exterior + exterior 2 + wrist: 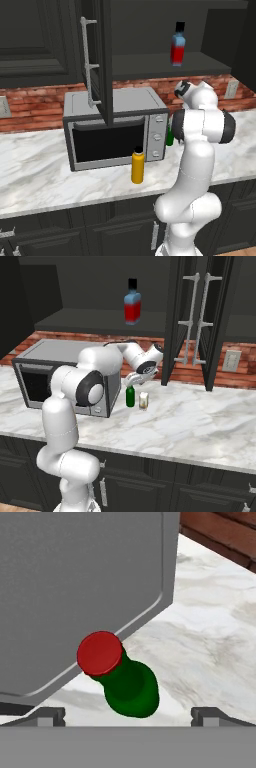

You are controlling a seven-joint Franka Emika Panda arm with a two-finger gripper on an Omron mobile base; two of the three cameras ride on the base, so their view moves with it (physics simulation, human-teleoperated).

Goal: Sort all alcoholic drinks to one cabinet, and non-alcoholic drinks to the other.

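1. The gripper [134,377] hangs just above the green bottle [130,396], its fingers spread wide and holding nothing; in the hand view the two fingertips [46,716] stand well apart at 6 o'clock, with the bottle's red cap [100,653] between and above them.
2. The green bottle stands upright on the marble counter [200,421], at the microwave's [112,127] right end; the small cream container [144,400] sits just beside it at 3 o'clock in the right base view.
3. The blue-and-red bottle [177,44] already stands on the open cabinet shelf [160,64]; the yellow-orange bottle [138,166] waits in front of the microwave.
4. The green bottle looks like glass: stiff, smooth, likely slippery, breakable if dropped; being slim and tall, it may tip if nudged.
5. A hold on the body below the neck seems safest; the cap offers less surface.
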